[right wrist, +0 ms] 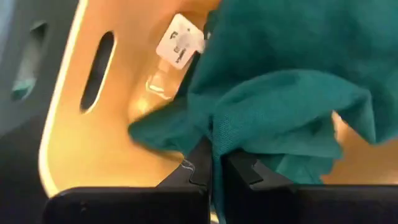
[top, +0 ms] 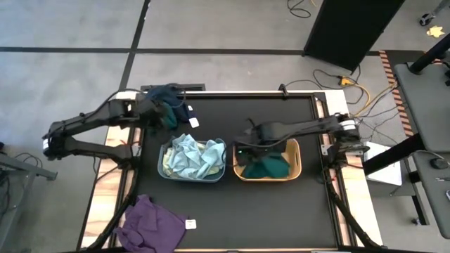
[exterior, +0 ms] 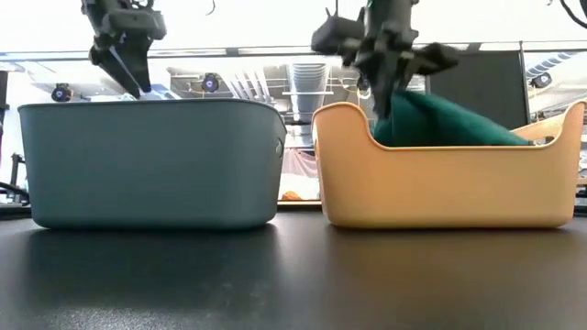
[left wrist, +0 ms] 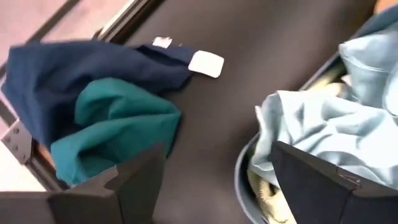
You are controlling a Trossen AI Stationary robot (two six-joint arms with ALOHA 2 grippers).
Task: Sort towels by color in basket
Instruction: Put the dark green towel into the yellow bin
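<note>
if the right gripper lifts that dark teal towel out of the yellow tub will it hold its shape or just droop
Probably droop: the dark teal towel already folds and bunches around the shut right gripper. It looks light, since a thin pinch holds it. Its edge may drag on the yellow tub wall.

We reach our left arm in from the left edge of the desk, forearm stretched toward the far left part; our left gripper [top: 160, 112] hangs there with its two fingers [left wrist: 134, 180] spread wide, holding nothing. Our right arm extends from the right side toward the middle, and our right gripper [right wrist: 214, 168] has its fingers pinched together on a fold of dark teal towel [right wrist: 292, 81].
</note>
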